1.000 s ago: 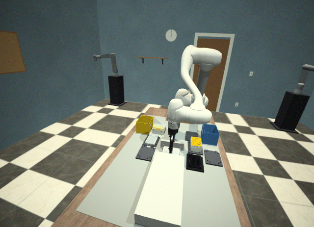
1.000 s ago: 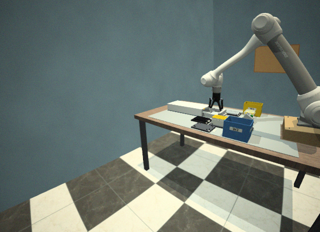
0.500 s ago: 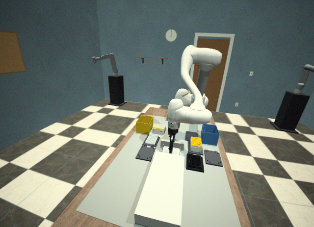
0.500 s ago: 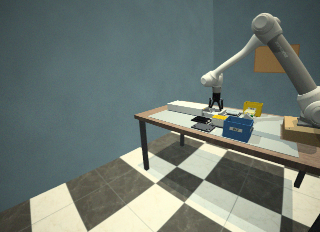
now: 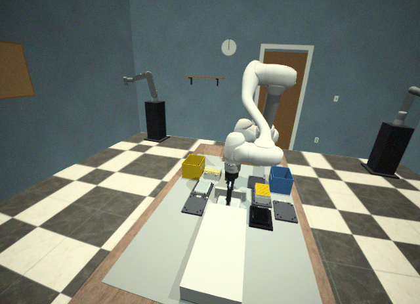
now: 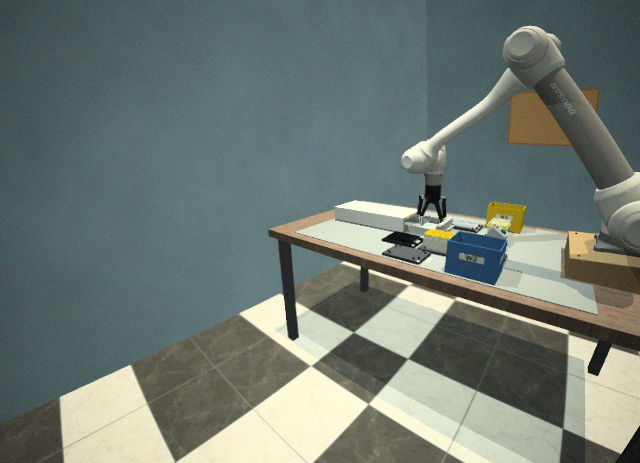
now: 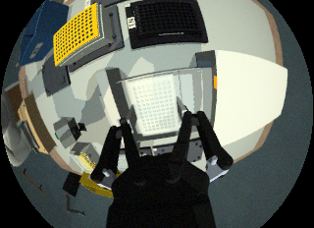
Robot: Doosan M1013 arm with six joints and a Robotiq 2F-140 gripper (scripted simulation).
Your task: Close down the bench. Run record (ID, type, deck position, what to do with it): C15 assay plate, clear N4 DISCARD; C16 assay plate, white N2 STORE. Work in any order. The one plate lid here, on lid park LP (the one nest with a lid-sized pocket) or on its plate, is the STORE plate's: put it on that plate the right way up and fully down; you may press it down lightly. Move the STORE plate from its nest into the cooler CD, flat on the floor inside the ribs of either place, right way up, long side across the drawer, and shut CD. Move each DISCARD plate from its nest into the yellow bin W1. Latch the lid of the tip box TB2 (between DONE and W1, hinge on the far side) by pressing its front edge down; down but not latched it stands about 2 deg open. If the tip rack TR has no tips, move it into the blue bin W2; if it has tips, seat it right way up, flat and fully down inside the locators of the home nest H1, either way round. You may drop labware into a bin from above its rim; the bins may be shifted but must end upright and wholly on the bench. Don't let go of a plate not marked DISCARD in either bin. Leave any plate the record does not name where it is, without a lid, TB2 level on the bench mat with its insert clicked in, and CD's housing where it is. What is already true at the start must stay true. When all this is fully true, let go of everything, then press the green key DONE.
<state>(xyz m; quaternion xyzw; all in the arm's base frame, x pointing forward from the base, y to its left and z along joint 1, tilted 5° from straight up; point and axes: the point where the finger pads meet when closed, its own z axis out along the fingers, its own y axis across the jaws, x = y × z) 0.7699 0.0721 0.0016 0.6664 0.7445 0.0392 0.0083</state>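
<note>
The blue bin carries a pale label reading "W2" on its near wall. Behind it, the yellow bin bears a small label, apparently "W1". Lettering runs along the arm's upper link, above the blue bin; illegible.

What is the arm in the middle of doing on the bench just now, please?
The claw is shut on the white assay plate, holding it in the open cooler drawer. The clear plate sits in its nest near the yellow bin. The tip rack beside the blue bin is untouched.
</note>
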